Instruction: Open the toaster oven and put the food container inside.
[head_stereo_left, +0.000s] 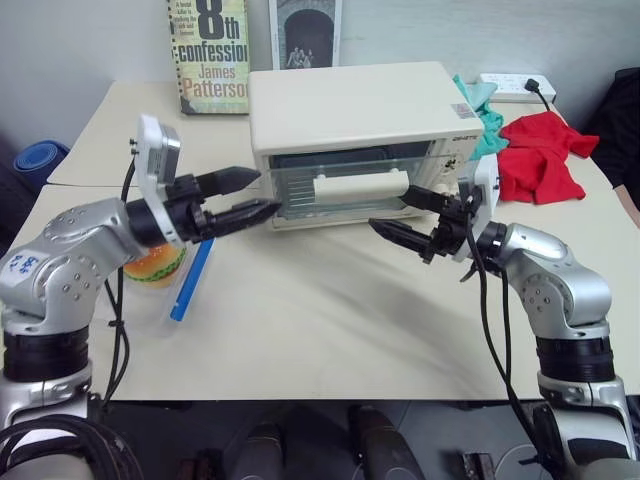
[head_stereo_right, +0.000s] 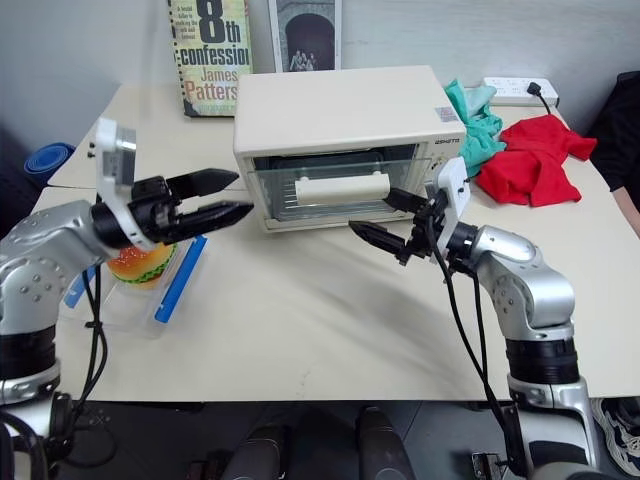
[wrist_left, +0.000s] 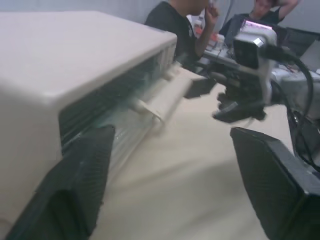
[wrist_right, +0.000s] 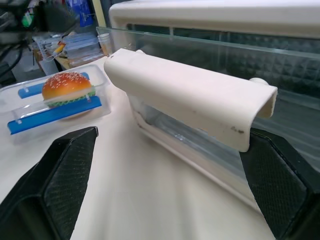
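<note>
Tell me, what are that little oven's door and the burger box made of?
The toaster oven door looks like clear glass, since the rack shows through it; its handle seems matte cream plastic. The food container appears to be clear thin plastic with blue clips.

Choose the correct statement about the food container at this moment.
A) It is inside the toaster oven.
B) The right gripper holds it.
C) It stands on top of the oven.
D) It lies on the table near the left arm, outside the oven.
D: the food container lies on the table, beside the left gripper, while the toaster oven has its door partly open.
</note>
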